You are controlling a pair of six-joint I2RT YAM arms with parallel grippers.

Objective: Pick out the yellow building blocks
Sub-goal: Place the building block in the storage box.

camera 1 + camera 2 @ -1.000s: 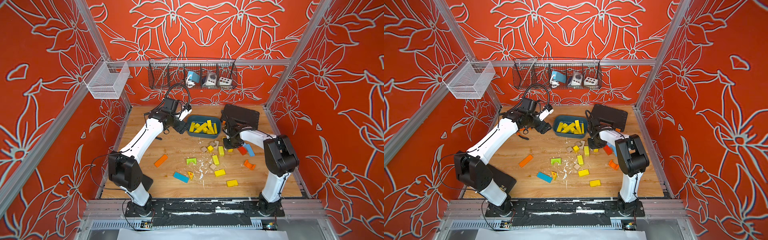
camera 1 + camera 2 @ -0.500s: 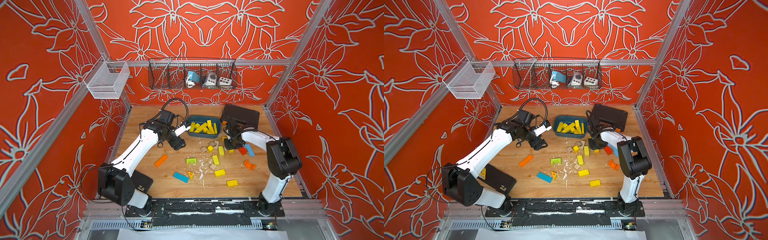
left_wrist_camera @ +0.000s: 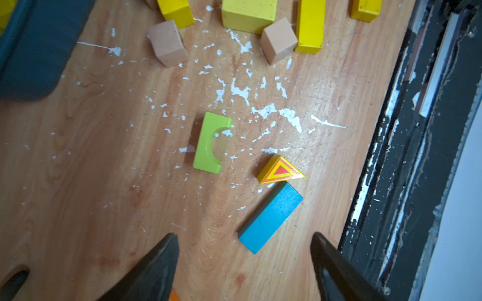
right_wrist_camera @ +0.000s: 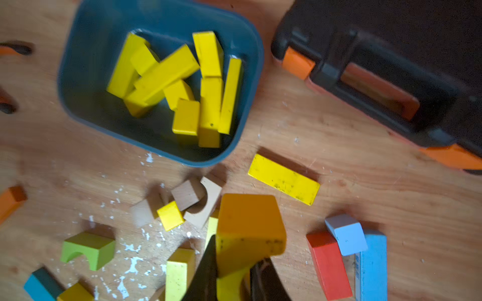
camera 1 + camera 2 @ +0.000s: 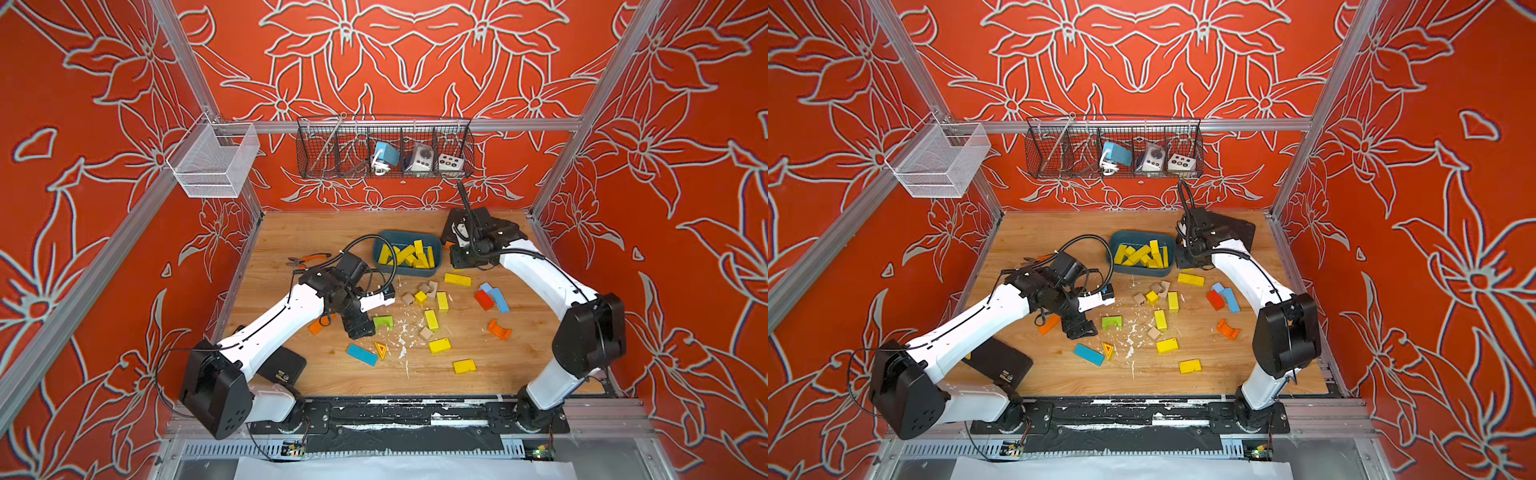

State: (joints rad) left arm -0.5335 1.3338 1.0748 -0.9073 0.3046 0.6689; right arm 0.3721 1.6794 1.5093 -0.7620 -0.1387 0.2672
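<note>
My right gripper (image 4: pixel 236 255) is shut on a chunky yellow block (image 4: pixel 247 221) and hangs beside the right end of the dark blue bin (image 5: pixel 376 251) in both top views. Several yellow building blocks (image 4: pixel 167 75) lie in that bin (image 4: pixel 78 65). More yellow blocks lie loose on the table: a flat bar (image 5: pixel 457 279), a cube (image 5: pixel 421 296), bars (image 5: pixel 431 319) and a red-edged triangle (image 3: pixel 280 170). My left gripper (image 3: pixel 243 242) is open and empty, low over the table beside the lime-green arch (image 3: pixel 210 143), with the triangle just ahead of it.
A teal bar (image 3: pixel 270 216) lies touching the triangle. An orange bar (image 5: pixel 319 325), tan blocks (image 5: pixel 426 332), red and light blue blocks (image 5: pixel 484 299) and an orange arch (image 5: pixel 498 329) are scattered about. A black case (image 5: pixel 490 224) stands behind the right arm; pliers (image 5: pixel 307 259) lie at the back left.
My left arm has swung from the bin forward and down to the lime-green arch. My right gripper has moved with its yellow block from the scattered pile back to the bin's right end.
</note>
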